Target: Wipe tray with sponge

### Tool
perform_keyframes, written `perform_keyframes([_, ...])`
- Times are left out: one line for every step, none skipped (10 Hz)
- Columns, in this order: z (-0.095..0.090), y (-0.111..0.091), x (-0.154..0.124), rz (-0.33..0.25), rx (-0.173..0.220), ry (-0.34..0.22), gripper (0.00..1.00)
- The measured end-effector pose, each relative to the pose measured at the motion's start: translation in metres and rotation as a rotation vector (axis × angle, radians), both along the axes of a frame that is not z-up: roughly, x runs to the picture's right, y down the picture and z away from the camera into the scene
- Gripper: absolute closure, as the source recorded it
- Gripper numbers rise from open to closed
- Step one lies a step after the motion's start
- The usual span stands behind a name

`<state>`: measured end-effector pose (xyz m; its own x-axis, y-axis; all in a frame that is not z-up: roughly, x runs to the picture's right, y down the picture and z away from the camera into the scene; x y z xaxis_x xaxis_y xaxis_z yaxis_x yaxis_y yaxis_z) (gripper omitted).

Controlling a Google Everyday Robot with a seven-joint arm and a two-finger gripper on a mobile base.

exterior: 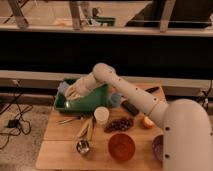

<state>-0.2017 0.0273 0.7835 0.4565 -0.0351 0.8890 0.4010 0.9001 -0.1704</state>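
Wooden surface (pixel 55 155), orange-red bowl (pixel 122 146) at near edge. Farther back, green tray (pixel 84 106), long axis across the surface, w/ pincer (pixel 74 93) above. Sponge (pixel 63 88) sits against pincer, on the side away from the arm. Clamped or not, can't tell.

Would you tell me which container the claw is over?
The green tray at the back-left: the claw hangs over it, whereas the orange-red bowl sits at the front.

Dim warm light on hand (pixel 71 93) over tray (pixel 86 107)
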Motion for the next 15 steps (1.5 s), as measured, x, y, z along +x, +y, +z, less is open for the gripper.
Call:
perform_keyframes([0.007, 0.003, 0.003, 0.001, -0.009, 0.006, 0.91])
perform_keyframes([0.012, 0.009, 0.004, 0.001, -0.017, 0.01, 0.91])
perform_keyframes([0.022, 0.02, 0.005, 0.0, -0.032, 0.013, 0.91])
perform_keyframes([0.032, 0.032, 0.006, -0.002, -0.05, 0.015, 0.91])
perform_keyframes([0.037, 0.038, 0.007, -0.004, -0.06, 0.017, 0.91])
perform_keyframes([0.041, 0.042, 0.006, -0.01, -0.069, 0.016, 0.91])
perform_keyframes([0.042, 0.042, 0.003, -0.015, -0.072, 0.015, 0.91])
perform_keyframes([0.045, 0.041, -0.001, -0.022, -0.074, 0.013, 0.91])
perform_keyframes([0.048, 0.04, -0.004, -0.028, -0.077, 0.01, 0.91])
perform_keyframes([0.05, 0.04, -0.008, -0.033, -0.08, 0.008, 0.91])
perform_keyframes([0.055, 0.041, -0.012, -0.04, -0.085, 0.006, 0.91])
perform_keyframes([0.058, 0.041, -0.014, -0.043, -0.089, 0.007, 0.91])
perform_keyframes([0.062, 0.043, -0.015, -0.045, -0.095, 0.01, 0.91])
perform_keyframes([0.065, 0.045, -0.013, -0.046, -0.1, 0.014, 0.91])
perform_keyframes([0.069, 0.047, -0.01, -0.044, -0.108, 0.021, 0.91])
